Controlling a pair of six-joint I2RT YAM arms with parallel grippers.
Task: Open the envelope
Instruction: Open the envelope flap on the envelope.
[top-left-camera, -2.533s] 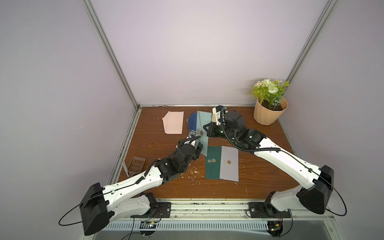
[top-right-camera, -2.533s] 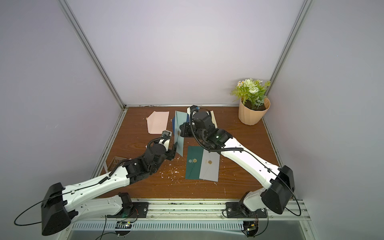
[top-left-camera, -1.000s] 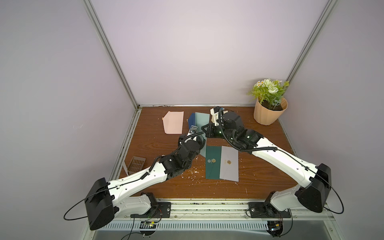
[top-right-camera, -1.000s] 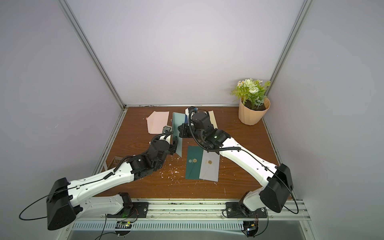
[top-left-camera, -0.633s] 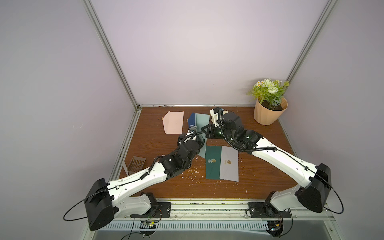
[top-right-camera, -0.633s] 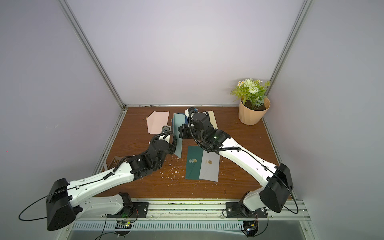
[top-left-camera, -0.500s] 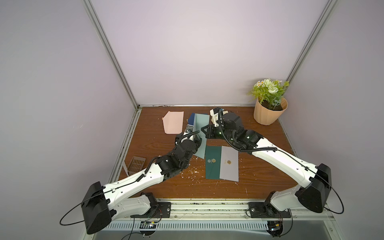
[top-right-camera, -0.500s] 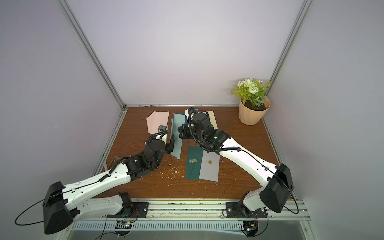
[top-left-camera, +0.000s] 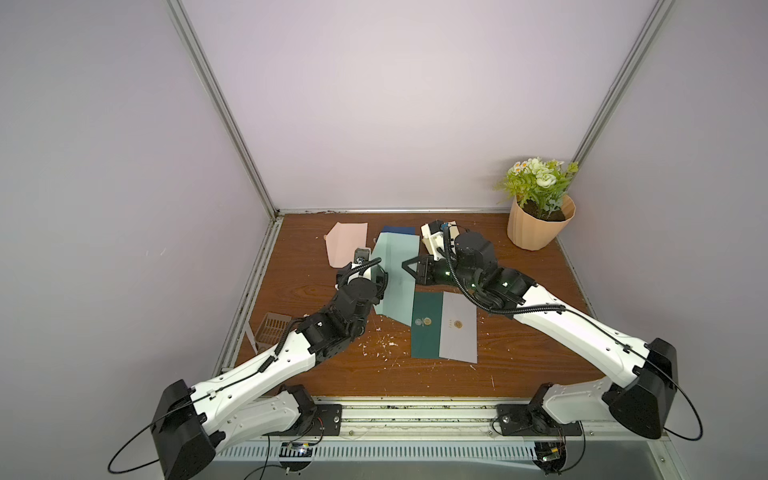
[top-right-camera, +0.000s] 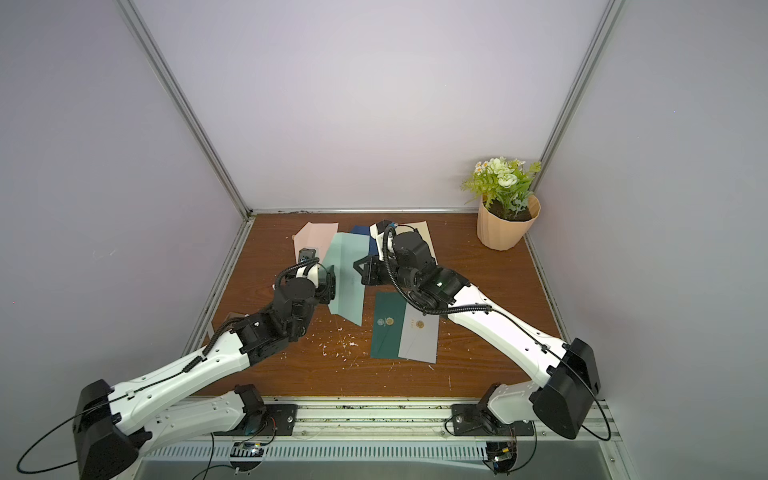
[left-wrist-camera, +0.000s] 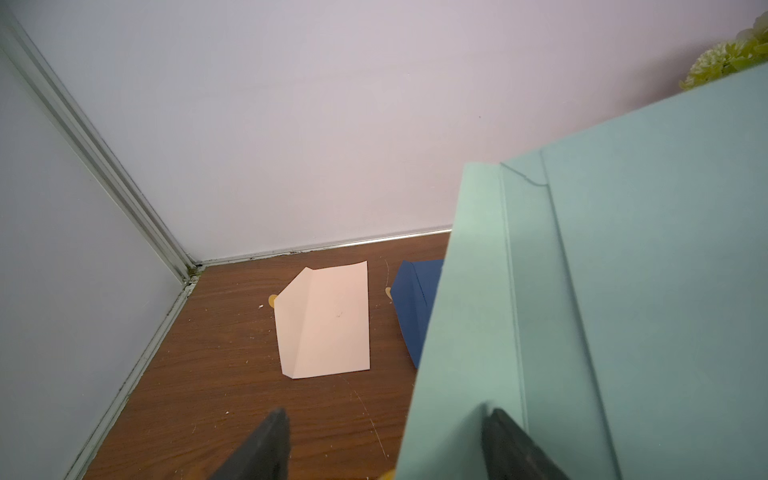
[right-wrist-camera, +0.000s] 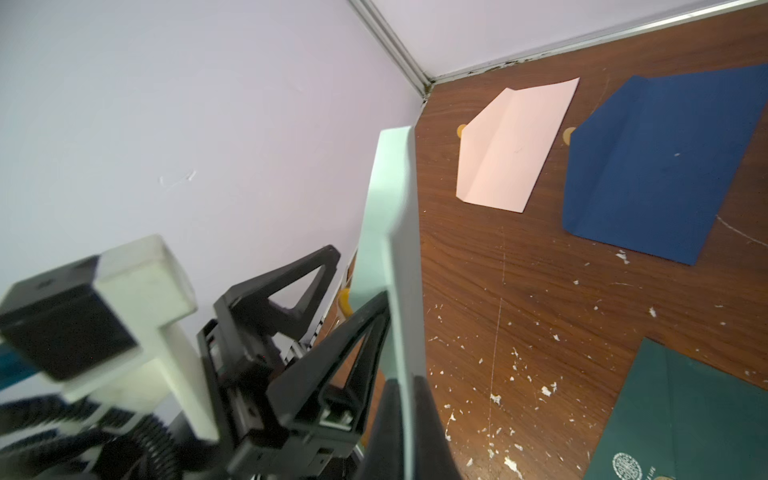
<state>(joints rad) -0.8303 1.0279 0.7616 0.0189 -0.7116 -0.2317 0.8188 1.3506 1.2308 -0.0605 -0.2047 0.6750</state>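
Left of the dark green envelope (top-left-camera: 426, 324), the left gripper (top-left-camera: 377, 277) has its jaws spread wide and grips nothing. One finger (left-wrist-camera: 515, 453) sits just beside the face of the pale mint envelope (top-left-camera: 395, 274), and the other is clear of it. The mint envelope, the one being worked on, is held up at a tilt just behind and to the left of the dark green one in both top views. Directly behind the dark green envelope, the right gripper (top-left-camera: 411, 268) is clamped on the mint envelope's edge, with the paper pinched between its fingers in the right wrist view. A yellow spot (right-wrist-camera: 345, 300), probably the seal, shows near the left fingers. The step in hand looks like catching the flap. Next, the left jaws would need to close on the flap's edge alone and peel it away while the right gripper holds the body firm. Whether the flap is already loose I cannot tell.
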